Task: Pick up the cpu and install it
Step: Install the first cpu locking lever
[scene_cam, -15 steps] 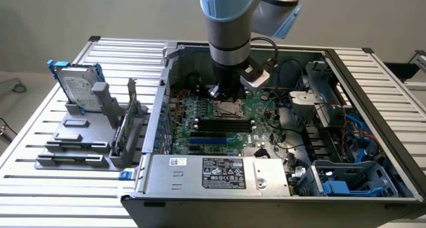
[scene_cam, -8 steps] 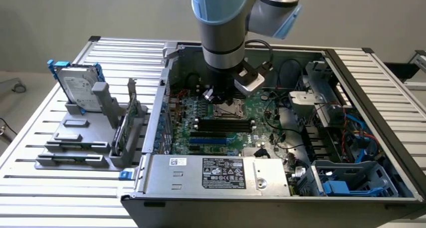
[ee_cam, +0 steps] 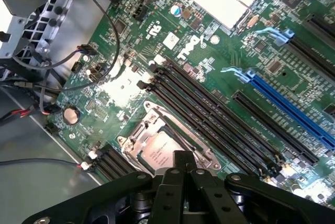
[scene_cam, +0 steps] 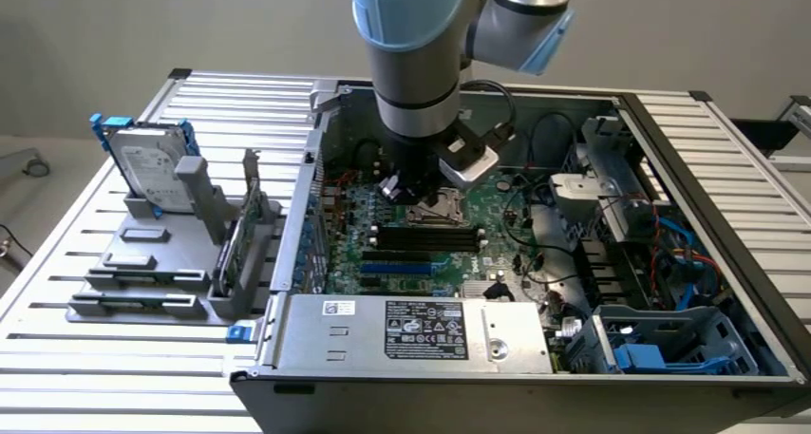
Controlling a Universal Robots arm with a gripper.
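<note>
CPU (ee_cam: 159, 153) seen lying inside the metal-framed socket (ee_cam: 137, 139) on the motherboard (ee_cam: 209, 56), silver top plate facing up, its near edge hidden behind the fingers. It appears seated flat within the frame, though full seating cannot be confirmed.

Gripper (ee_cam: 183, 162) is positioned directly over the chip, fingers pressed together at the tip; whether the tip touches the plate or sits just above it cannot be told. Nothing is seen pinched between the fingers.

In the exterior view the gripper (scene_cam: 416, 189) is lowered deep into the open computer case (scene_cam: 709, 149), right at the socket (scene_cam: 446, 206), just beside the black memory slots (scene_cam: 428, 235).

Judgement: pick-up and carry are done; the chip is placed in the socket. Whether the retention frame has been closed over it is not clear, so locking down is judged outstanding.

Hard drive (scene_cam: 142, 163) is noted standing in its holder outside the case, well apart from the work.
</note>
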